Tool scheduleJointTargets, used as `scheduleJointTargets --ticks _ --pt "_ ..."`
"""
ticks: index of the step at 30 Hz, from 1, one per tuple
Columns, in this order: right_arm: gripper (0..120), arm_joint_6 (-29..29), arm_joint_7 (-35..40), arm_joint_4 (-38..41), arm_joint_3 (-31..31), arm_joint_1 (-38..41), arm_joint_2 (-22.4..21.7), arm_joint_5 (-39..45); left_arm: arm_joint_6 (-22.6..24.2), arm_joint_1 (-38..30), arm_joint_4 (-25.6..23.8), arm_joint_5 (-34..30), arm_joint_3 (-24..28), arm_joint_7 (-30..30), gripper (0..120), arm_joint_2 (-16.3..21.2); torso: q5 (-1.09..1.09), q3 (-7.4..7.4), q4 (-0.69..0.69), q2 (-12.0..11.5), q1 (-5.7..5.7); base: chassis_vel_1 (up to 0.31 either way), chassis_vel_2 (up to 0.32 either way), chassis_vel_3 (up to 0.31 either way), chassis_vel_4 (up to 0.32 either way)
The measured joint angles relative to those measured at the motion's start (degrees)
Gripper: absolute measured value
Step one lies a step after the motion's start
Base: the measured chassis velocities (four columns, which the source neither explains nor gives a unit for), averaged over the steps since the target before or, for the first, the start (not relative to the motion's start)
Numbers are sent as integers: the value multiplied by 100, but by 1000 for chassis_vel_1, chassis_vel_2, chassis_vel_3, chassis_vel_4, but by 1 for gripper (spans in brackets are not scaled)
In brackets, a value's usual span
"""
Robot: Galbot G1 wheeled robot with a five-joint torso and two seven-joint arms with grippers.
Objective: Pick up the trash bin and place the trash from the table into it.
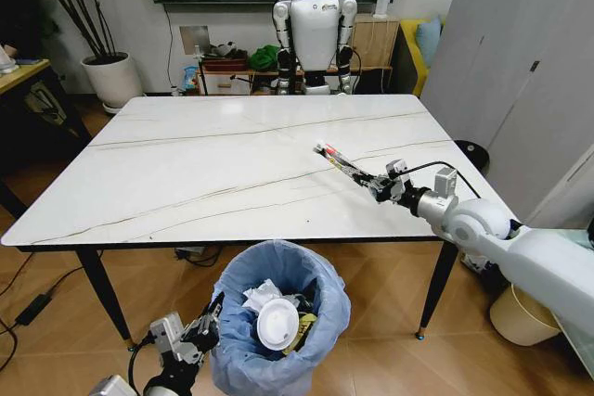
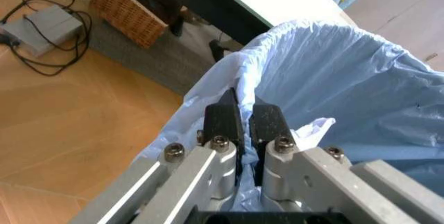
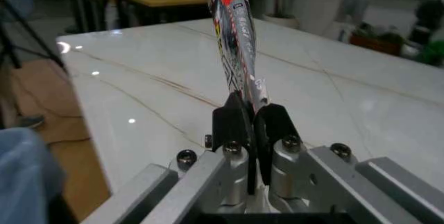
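Note:
The trash bin (image 1: 278, 317), lined with a light-blue bag (image 2: 333, 78), is held in front of the table's near edge. Inside lie a white disc (image 1: 277, 325), tissues and wrappers. My left gripper (image 1: 212, 314) is shut on the bin's rim (image 2: 243, 110) at its left side. My right gripper (image 1: 379, 185) is over the right part of the table (image 1: 186, 173). It is shut on the slim red-black wrapper (image 1: 342, 163), which sticks out from the fingers (image 3: 239, 122) just above the marble top.
A white humanoid robot (image 1: 314, 30) stands behind the table's far edge. A potted plant (image 1: 109, 76) is at the back left, a beige bucket (image 1: 524, 314) on the floor at the right. Cables and a wicker basket (image 2: 128, 11) lie under the table.

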Motion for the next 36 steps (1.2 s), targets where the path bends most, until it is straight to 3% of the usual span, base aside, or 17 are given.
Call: scheduleJointTargets --ticks 6,13,17,33,36 --pt "0 294 -1204 888 300 -122 -590 -773 22 16 -52 -23 30 -46 0 28 2 0 1 0 0 0 0 0 0" --pt "0 250 -1646 1778 467 -254 -1238 -2331 58 29 -108 2 81 -133 0 -31 1 -1 1 0 0 0 0 0 0" --pt "0 211 -1676 1992 536 -276 -1471 -2780 79 20 -113 57 125 -200 0 -80 2 0 1 0 0 0 0 0 0" --pt "0 86 -1507 2532 578 -333 -1736 -2929 109 -28 -129 153 264 -453 0 -269 1 0 1 0 0 0 0 0 0" --pt "11 126 -1490 2558 519 -335 -1706 -2884 103 -36 -129 201 314 -380 0 -296 1 0 1 0 0 0 0 0 0"
